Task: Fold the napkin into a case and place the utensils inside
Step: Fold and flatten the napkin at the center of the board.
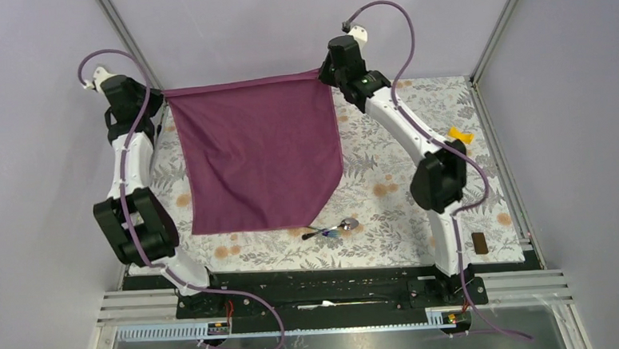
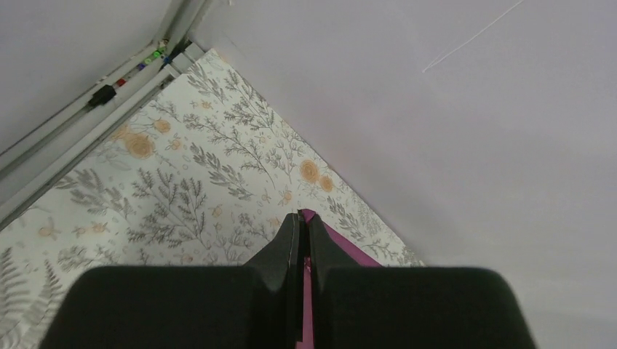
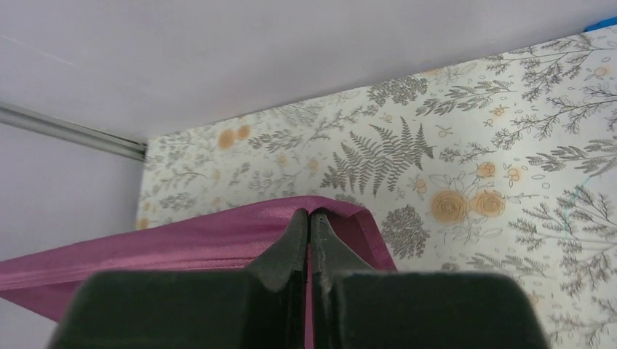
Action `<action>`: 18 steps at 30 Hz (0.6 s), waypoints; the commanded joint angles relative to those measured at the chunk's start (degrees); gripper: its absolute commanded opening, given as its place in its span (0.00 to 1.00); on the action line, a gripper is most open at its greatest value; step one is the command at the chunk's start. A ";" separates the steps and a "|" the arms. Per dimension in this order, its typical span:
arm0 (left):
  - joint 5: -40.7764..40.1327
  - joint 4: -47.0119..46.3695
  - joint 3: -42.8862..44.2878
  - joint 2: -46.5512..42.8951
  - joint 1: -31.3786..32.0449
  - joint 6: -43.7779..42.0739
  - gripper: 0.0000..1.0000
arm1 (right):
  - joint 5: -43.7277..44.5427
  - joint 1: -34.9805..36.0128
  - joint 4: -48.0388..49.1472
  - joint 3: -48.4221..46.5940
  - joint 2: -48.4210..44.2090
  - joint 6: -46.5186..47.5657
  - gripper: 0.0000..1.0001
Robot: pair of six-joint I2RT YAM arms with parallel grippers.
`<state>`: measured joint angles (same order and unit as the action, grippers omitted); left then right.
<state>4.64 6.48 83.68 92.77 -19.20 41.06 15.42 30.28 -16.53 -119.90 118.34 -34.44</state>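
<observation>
Closest to the arm bases, a small brown block [image 1: 479, 243] lies at the near right of the tabletop [image 1: 526, 247], on the flowery cloth [image 1: 386, 170] that covers it. A little farther in, near the middle, the shiny spoon [image 1: 347, 224] and the thin bluish piece [image 1: 317, 234] lie crossed and touch each other. They sit just beside the near right corner of the napkin [image 1: 257, 153]. The napkin is spread out wide and is not folded. Its near edge hangs low by the tabletop, but I cannot tell if it touches. Its two far corners are held up at the back. The left pincer [image 1: 161, 96] is closed tight on the far left corner, and a bit of purple sticks out right between its tips. The right pincer [image 1: 322, 71] is closed tight on the far right corner, and the top hem runs away from it toward the other arm. So the napkin hangs between the two pincers. A small yellow piece [image 1: 459, 135] lies far off to the right, well apart from the napkin.
</observation>
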 commanded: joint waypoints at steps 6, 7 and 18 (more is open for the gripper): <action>-0.37 -21.34 1.35 8.06 1.58 -2.42 0.00 | -4.80 -4.01 4.48 -15.28 15.16 2.89 0.00; -0.45 -21.64 1.51 8.91 1.54 -2.46 0.00 | -5.20 -4.15 5.54 -15.21 15.99 2.99 0.00; -0.60 -17.60 0.72 13.92 1.61 -1.93 0.00 | -12.30 -4.50 11.09 -10.55 18.24 3.40 0.00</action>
<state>5.15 -10.13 83.92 106.21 -17.41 39.31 6.90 26.09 -10.39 -132.49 138.41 -32.36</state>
